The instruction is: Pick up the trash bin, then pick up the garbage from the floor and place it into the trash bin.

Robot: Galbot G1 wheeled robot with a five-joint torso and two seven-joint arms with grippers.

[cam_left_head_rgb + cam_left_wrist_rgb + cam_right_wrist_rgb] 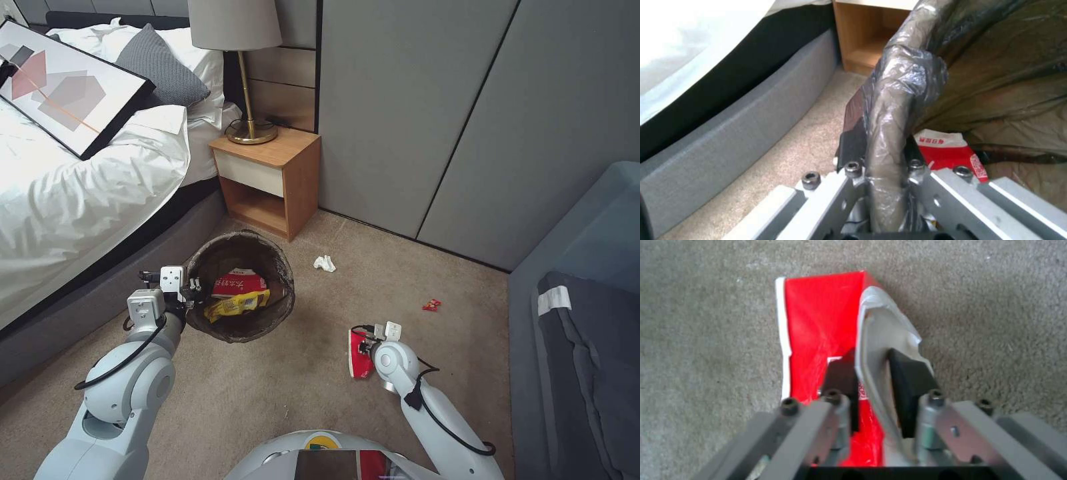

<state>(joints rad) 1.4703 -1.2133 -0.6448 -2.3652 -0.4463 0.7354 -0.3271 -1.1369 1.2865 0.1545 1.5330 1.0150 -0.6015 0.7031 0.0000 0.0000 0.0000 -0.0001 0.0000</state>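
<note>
Two clamped grippers: left gripper (195, 291) on trash bin (283, 303), right gripper (876, 386) seemingly on red wrapper (818, 323)

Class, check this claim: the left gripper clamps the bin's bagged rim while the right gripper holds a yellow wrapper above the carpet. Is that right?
Not quite. The right gripper holds a red wrapper, not a yellow one, as the right wrist view shows. The left gripper does clamp the bin's bagged rim.

We see beige carpet (300, 380), on it a white tissue (325, 264), a small red wrapper (431, 305), a nightstand (267, 183).
</note>
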